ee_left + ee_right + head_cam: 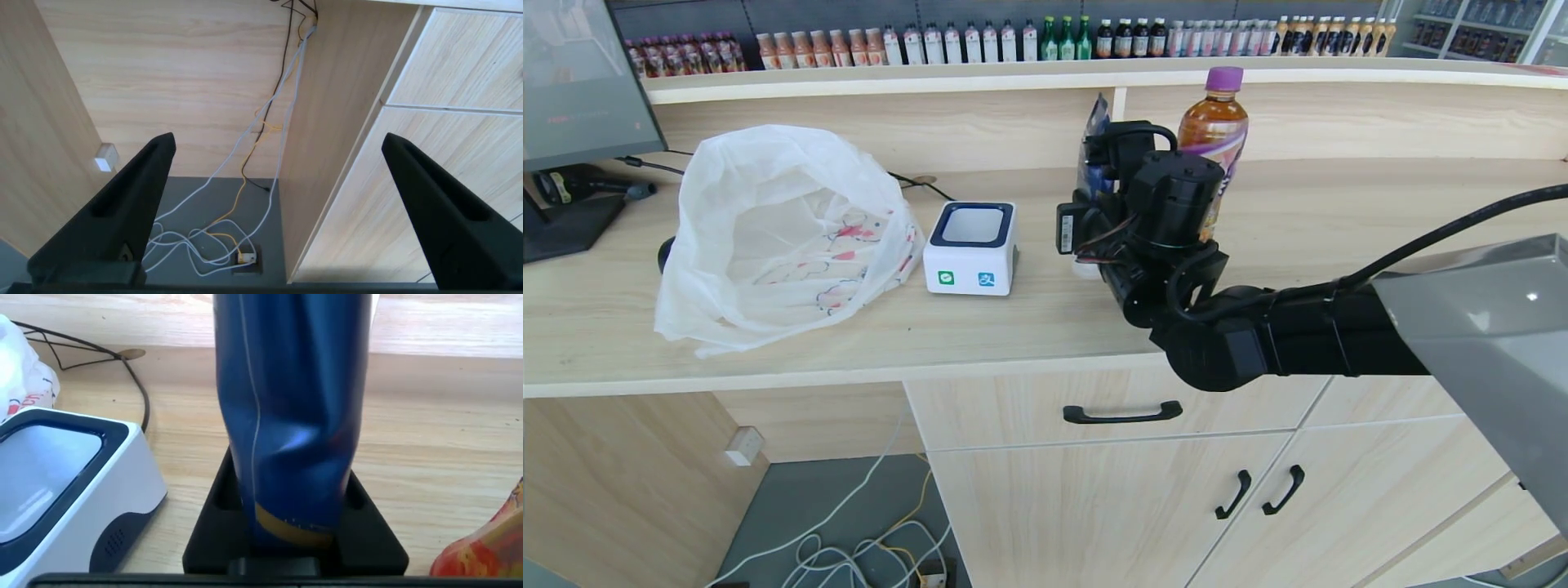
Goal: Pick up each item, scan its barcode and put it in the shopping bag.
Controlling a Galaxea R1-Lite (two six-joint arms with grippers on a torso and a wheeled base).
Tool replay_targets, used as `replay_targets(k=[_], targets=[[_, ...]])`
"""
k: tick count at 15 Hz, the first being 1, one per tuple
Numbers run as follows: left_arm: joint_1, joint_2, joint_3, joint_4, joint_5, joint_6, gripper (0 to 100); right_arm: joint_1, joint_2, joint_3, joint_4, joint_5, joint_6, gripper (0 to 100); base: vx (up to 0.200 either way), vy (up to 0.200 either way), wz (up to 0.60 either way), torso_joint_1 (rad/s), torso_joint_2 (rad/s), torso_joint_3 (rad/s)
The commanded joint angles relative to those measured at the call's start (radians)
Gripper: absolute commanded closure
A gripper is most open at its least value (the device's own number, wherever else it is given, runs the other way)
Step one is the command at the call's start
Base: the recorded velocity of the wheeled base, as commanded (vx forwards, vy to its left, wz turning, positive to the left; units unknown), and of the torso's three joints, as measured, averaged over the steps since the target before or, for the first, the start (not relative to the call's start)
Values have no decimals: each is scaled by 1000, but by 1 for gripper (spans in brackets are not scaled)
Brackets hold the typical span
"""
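right wrist view: right gripper [294, 527] fingers pinch blue pouch [290, 416] base | head view: pouch upright, long axis vertical, right of scanner [970, 245] | left gripper [278, 147] fingers spread

The pale wooden table [1029, 327] carries a crumpled white shopping bag [784, 237], a white scanner [970, 247] just beside it, an upright purple-capped bottle [1215, 122], and a monitor's dark base [564, 229].

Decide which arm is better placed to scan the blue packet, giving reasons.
Right: the right gripper holds the blue packet beside the scanner, while the left gripper hangs open below the counter, over floor cables.
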Motion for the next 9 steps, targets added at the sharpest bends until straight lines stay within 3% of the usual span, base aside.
replay_targets(k=[1,9], targets=[[0,0,0,0,0,0,0,-1,-5,0,-2,0,0,100,0,0,0,0,0,0],[0,0,0,0,0,0,0,5,-45,8,-36,-3,-2,100,0,0,0,0,0,0]])
